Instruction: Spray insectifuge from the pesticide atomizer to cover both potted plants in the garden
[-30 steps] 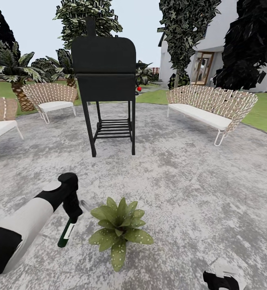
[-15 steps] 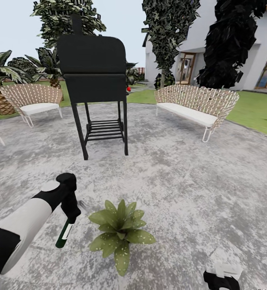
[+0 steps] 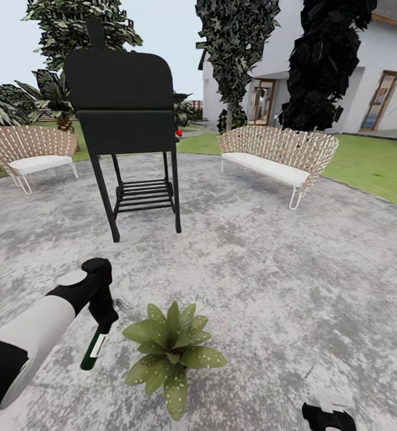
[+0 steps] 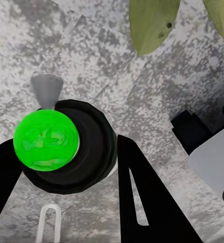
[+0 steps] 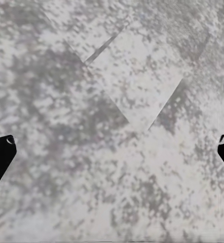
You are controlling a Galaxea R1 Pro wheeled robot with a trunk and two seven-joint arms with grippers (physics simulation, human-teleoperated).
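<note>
One potted plant (image 3: 173, 353), a low rosette of speckled green leaves, stands on the grey patio just in front of me; its leaves hide the pot. My left gripper (image 3: 105, 323) hangs to the left of it, shut on the pesticide atomizer (image 3: 94, 353), whose dark green body points down toward the paving. In the left wrist view the atomizer (image 4: 66, 152) is seen end-on with a bright green round end, clamped in my left gripper (image 4: 66, 169), and leaf tips (image 4: 152, 23) lie beyond it. My right gripper (image 3: 329, 417) sits low at the right, and the right wrist view shows it (image 5: 114, 147) open over bare paving.
A tall black grill (image 3: 123, 120) on legs stands ahead at the left. A woven sofa (image 3: 273, 157) is at the right, a woven chair (image 3: 27, 152) at the far left. Lawn (image 3: 372, 170), trees and a white house (image 3: 354, 78) lie beyond the round patio.
The whole picture has slid left, so the camera has turned right. The left arm holds the atomizer in the same pose beside the plant.
</note>
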